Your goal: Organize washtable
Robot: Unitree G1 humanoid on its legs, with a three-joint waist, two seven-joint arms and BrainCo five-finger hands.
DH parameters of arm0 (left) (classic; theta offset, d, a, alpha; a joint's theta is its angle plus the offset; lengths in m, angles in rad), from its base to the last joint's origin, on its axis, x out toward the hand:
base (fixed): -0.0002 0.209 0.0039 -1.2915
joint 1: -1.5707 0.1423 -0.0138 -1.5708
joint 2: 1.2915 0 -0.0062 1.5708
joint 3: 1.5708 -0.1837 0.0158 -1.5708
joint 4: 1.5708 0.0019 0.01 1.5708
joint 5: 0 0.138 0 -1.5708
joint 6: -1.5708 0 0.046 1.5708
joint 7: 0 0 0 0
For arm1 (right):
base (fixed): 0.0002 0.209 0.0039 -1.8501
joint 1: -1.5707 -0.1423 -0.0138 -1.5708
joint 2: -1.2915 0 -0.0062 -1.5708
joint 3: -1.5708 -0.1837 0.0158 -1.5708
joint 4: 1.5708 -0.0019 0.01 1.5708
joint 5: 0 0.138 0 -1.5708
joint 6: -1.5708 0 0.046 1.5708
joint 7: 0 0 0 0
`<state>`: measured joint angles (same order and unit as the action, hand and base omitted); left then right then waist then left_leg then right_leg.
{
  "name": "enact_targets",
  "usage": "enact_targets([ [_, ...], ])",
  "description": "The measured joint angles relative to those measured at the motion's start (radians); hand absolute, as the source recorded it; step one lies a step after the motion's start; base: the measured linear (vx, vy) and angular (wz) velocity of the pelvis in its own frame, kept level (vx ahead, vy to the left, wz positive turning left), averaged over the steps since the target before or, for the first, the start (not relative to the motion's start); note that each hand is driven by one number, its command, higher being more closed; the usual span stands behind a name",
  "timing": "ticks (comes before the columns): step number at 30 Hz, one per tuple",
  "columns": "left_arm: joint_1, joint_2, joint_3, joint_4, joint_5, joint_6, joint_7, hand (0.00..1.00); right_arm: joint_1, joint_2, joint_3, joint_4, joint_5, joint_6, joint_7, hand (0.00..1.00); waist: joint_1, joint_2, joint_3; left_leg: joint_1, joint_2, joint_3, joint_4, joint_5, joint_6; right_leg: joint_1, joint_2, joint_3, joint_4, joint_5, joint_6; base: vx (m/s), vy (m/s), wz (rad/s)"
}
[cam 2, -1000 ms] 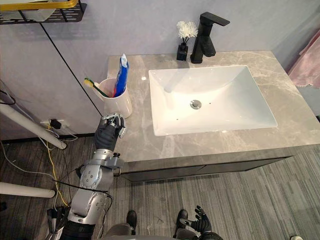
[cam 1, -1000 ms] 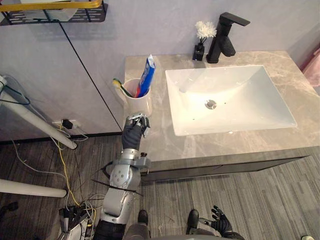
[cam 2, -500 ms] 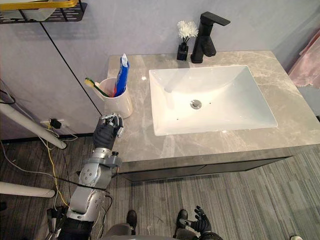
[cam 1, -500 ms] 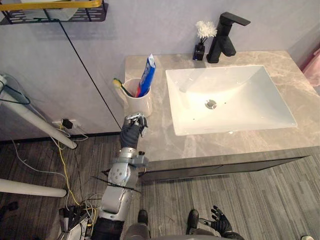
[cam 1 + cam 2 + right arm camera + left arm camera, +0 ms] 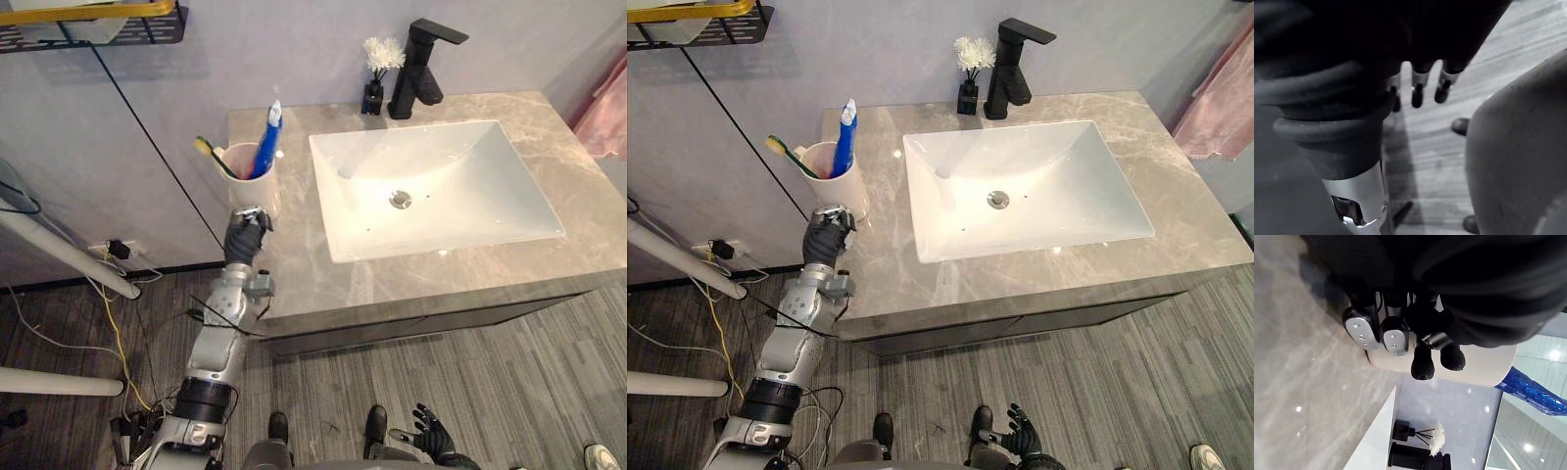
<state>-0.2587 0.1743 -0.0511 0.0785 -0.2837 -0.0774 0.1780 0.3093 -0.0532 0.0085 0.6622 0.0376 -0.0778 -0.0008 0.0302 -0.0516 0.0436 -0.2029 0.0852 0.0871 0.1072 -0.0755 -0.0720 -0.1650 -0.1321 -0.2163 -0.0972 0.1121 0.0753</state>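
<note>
A white cup [image 5: 257,186] stands at the washtable's left edge, holding a blue toothpaste tube [image 5: 267,137] and a green-and-yellow toothbrush [image 5: 211,155]. My left hand [image 5: 245,235] is at the counter's left edge, right in front of the cup's base. In its wrist view the fingers [image 5: 1396,335] are curled with nothing inside them, and the cup [image 5: 1484,369] sits just past their dark tips. Whether they touch it I cannot tell. My right hand [image 5: 431,443] hangs low near the floor, its fingers [image 5: 1418,90] relaxed and holding nothing.
A white sink [image 5: 490,147] is set in the grey marble counter [image 5: 294,264]. A black faucet [image 5: 421,59] and a small dark vase with white flowers [image 5: 377,73] stand behind it. A wire shelf [image 5: 88,24] hangs at upper left, pink cloth [image 5: 602,108] at right.
The whole view has shifted a little. My left arm has stretched further out, and the hand has edged closer to the cup's base. The right hand stays hanging low.
</note>
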Motion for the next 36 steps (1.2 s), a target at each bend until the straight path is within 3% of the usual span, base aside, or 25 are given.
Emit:
enact_targets([
  [3, -0.001, 0.013, 0.026, 0.008, 0.001, -0.012, 0.004, 1.00, -0.003, 0.000, 0.001, 0.000, 0.000, 0.000, 0.004, 0.00, -0.014, -0.001, 0.000, 0.001, 0.001, 0.000, -0.019, 0.011, 0.000, -0.008, 0.003, 0.001, -0.001, 0.003, -0.002, -0.03, -0.018, -0.01],
  [19, -0.029, 0.039, 0.067, 0.029, 0.020, -0.031, 0.028, 1.00, -0.009, -0.001, 0.002, 0.009, 0.000, -0.001, 0.004, 0.00, -0.015, -0.022, 0.013, 0.007, 0.001, -0.004, -0.043, 0.024, -0.003, -0.012, 0.006, -0.001, -0.002, 0.004, -0.002, 0.00, 0.000, 0.00],
  [36, -0.039, 0.048, 0.123, 0.036, 0.020, -0.018, 0.048, 1.00, -0.027, -0.001, 0.024, 0.019, -0.002, 0.000, 0.004, 0.00, -0.015, -0.031, 0.035, 0.027, 0.000, -0.005, -0.070, 0.034, -0.003, -0.002, 0.006, -0.003, -0.003, 0.003, -0.001, 0.00, 0.000, 0.00],
])
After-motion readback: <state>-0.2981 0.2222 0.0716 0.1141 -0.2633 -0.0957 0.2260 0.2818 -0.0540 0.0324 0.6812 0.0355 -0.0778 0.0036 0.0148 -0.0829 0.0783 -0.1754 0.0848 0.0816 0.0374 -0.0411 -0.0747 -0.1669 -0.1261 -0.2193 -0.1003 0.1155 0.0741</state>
